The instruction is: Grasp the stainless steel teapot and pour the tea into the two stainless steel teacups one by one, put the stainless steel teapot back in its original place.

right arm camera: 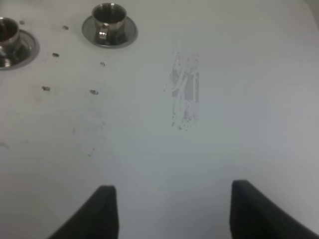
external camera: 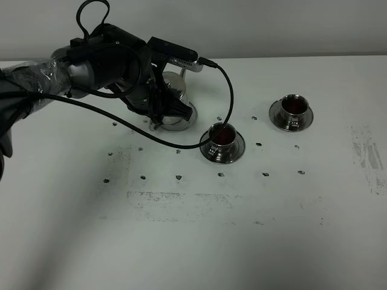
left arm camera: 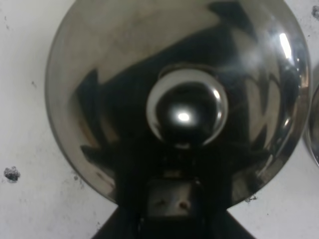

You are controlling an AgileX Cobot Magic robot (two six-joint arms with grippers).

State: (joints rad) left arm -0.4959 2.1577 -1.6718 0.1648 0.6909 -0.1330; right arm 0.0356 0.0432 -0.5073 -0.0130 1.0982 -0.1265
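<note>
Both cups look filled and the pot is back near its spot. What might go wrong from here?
The left gripper is shut at the teapot; lifting away without opening could tip it. A black cable loops over the near teacup, full of tea, and could snag it.

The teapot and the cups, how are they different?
The teapot is taller and has a knobbed lid; the cups are small and open on top. The cups show reddish tea; the teapot's inside is hidden. The left gripper is at the teapot; nothing touches the cups. All are shiny steel.
</note>
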